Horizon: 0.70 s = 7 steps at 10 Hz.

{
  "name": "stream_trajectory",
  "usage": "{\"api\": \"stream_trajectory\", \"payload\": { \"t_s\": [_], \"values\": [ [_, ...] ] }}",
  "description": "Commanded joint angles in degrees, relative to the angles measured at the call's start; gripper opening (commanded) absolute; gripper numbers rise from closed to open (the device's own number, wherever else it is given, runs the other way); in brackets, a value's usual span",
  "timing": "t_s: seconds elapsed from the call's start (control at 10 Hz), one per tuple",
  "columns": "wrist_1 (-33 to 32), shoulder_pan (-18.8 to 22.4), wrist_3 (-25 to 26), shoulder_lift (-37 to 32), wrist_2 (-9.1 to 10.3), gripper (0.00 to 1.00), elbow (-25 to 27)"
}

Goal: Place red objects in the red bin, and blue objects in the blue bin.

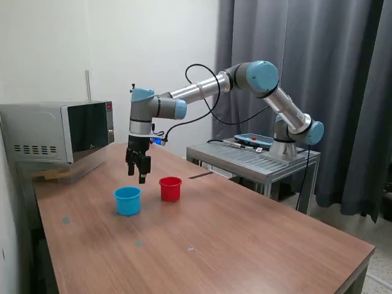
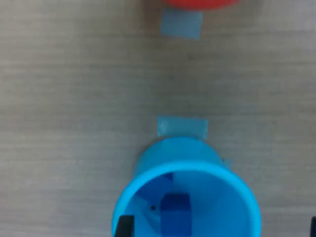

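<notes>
Wrist view looks straight down into the blue bin point(image 2: 186, 197), where at least one dark blue cube point(image 2: 175, 213) lies on the floor; a second dark shape beside it may be another, though blur leaves that unclear. Two blue tape patches point(image 2: 181, 127) sit on the table point(image 2: 74, 98) beyond the bin, and past them shows the edge of the red bin point(image 2: 200, 4). In the exterior view the gripper point(image 1: 139, 169) hangs above and just behind the blue bin, the red bin just beside it, the microwave point(image 1: 58, 131) farther back. The jaws stand wide open; nothing visible sits between them. No red cubes show. Risk, as I judge it: descending from here could clip a rim and tip a light cup.
</notes>
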Motion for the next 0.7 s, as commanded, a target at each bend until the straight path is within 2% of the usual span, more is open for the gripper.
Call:
{"api": "stream_trajectory", "payload": {
  "t_s": [0.0,0.4,0.6],
  "values": [
    [2.7,0.2,0.1,-4.1,-1.15,1.0,3.4],
    [13.0,1.5,0.5,-13.9,-1.33,1.0,9.0],
    [17.8,2.2,3.3,-20.2,-1.33,1.0,11.6]
  ]
}}
